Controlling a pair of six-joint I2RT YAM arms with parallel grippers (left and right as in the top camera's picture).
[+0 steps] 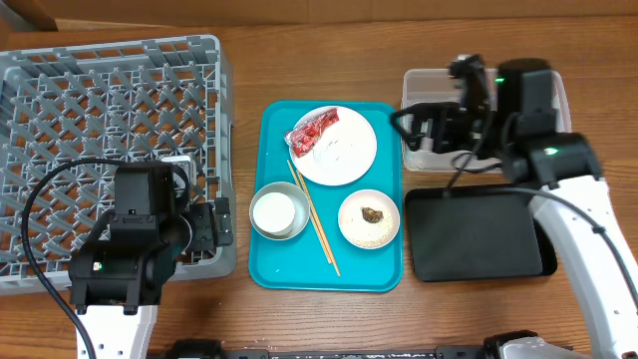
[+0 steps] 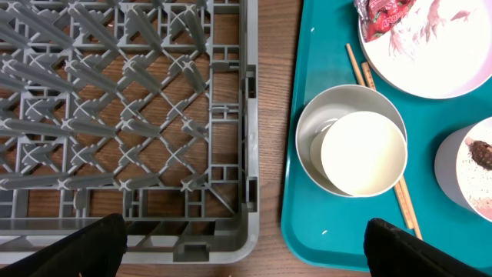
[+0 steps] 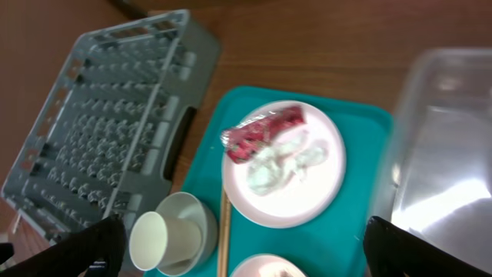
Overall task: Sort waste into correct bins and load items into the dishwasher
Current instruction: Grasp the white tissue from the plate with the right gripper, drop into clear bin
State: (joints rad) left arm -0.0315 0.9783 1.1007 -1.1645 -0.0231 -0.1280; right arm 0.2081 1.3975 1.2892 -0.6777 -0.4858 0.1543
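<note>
The grey dish rack (image 1: 110,120) fills the left. On the teal tray (image 1: 384,160) a white plate (image 1: 349,165) holds the red wrapper (image 1: 312,130) and the white tissue (image 1: 334,150). A white cup (image 1: 277,211) sits in the pale grey bowl (image 1: 299,227). The pink bowl (image 1: 349,219) holds rice and a brown lump (image 1: 373,213). My left gripper (image 1: 219,224) is open and empty over the rack's near right corner (image 2: 231,246). My right gripper (image 1: 414,128) is open and empty above the clear tub (image 1: 429,85). The black tray (image 1: 478,231) lies in front of the tub.
Wooden chopsticks (image 1: 314,214) lie on the teal tray between the cup and the pink bowl. A strip of bare wood (image 2: 273,115) separates the rack from the teal tray. The right wrist view shows the plate (image 3: 307,192), the wrapper (image 3: 261,132) and the tub (image 3: 446,154).
</note>
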